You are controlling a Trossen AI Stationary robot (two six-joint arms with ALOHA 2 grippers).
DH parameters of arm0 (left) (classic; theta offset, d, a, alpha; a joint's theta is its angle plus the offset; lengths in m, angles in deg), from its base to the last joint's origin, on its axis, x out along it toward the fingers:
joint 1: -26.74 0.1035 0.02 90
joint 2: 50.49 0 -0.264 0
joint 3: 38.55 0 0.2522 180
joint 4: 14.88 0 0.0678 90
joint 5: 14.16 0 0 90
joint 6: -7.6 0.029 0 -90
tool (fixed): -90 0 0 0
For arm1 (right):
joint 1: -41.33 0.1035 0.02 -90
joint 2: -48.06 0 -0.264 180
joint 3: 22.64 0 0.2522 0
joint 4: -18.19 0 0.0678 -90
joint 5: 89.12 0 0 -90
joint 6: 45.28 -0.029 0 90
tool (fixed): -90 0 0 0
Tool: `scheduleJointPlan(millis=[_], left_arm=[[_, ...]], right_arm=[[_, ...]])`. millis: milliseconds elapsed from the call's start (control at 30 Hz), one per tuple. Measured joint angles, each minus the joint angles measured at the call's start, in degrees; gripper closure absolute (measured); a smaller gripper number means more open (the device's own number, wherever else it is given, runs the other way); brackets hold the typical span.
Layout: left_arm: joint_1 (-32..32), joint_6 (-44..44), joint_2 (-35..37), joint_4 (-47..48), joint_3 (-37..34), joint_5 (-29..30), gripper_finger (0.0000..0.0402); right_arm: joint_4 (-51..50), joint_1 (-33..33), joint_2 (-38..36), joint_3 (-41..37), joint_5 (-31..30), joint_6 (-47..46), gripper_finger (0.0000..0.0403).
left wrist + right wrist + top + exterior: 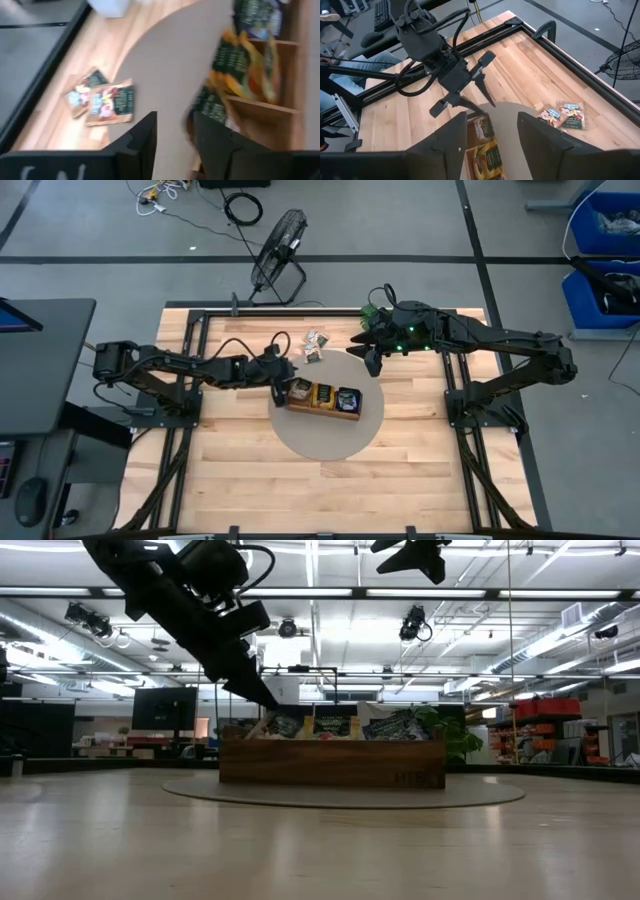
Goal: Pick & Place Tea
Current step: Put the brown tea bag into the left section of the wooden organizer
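Workshop floor surrounding wooden table (240, 480); fan and cables lying beyond far edge. Round grey mat (330, 442) sitting mid-table, carrying wooden tray (322, 409) with tea packets standing in compartments. Left gripper (279, 392) hovering at tray's left end, fingers parted, holding nothing visible; judging packet just dropped there. Right gripper (372, 358) waiting above mat's far right edge, fingers apart, empty. Loose tea packets (316, 345) lying on table beyond mat. Next move calling for reach to those.

overhead looks straight down, low looks level; both share the wooden tray (322, 399)
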Motion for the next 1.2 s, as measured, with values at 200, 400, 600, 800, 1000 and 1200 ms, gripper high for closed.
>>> scheduleJointPlan(millis=[200, 400, 600, 800, 1000, 1200], left_arm=[[0.02, -0.26, 0.79, -1.84, 0.02, 1.25, 0.0252], [3.47, -8.43, 2.8, -0.61, 4.82, 1.4, 0.0248], [13.13, -15.99, 1.05, 13.65, 18.11, -2.63, 0.0247], [20.93, -16.57, -6.17, 28.19, 33.98, -11.67, 0.0216], [23.49, -21.45, -17.85, 39.58, 46.78, -12.94, 0.0138], [23.38, -22.85, -28.45, 44.55, 52.82, -12.79, 0.0087]], right_arm=[[0.0, 0.0, 0.02, -0.02, 0.01, -0.01, 0.022], [-0.02, 0.0, 0.02, -0.02, 0.01, 0.0, 0.022], [0.21, 0.0, 0.02, -0.02, 0.02, 0.0, 0.022], [1.26, 0.0, 0.02, -0.03, 0.03, 0.0, 0.022], [1.2, 0.0, 0.02, -0.04, 0.24, 0.0, 0.022], [0.8, 0.45, 0.02, -0.04, 3.09, -0.99, 0.022]])
